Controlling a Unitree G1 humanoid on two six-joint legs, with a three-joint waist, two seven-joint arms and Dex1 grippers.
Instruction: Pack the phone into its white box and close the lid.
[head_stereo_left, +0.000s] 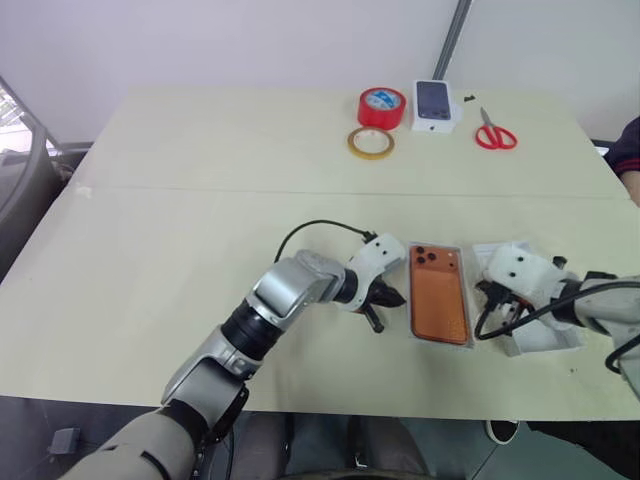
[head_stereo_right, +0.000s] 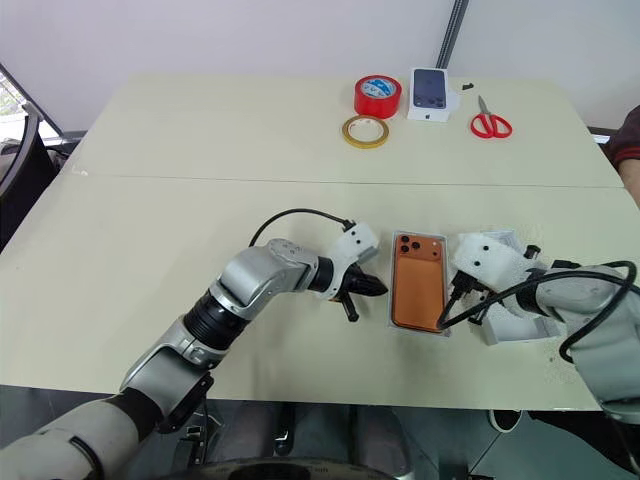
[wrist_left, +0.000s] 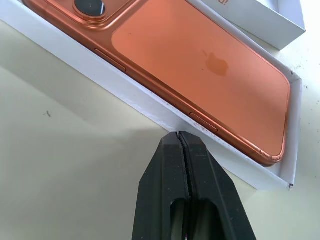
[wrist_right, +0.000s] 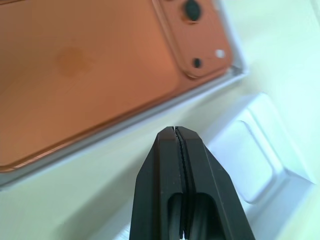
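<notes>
Left wrist view shows the phone (wrist_left: 200, 65) seated in the white box (wrist_left: 125, 92) near the bench's (head_stereo_left: 150, 250) front edge; both grippers, left gripper (wrist_left: 179, 137) and right gripper (wrist_right: 175, 131), are closed and empty. The lid (head_stereo_left: 545, 340), probably light and stiff, is best pinched by its rim.

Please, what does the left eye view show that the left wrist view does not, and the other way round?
Left eye view, not the wrist view: the red tape roll, the yellow tape ring, the scissors and the small carton, all at the far side of the table.
Left wrist view, not the eye view: the logo and side buttons on the phone.
Both: the phone lying back up in the white box, with the shut left claw close to its rim.
</notes>
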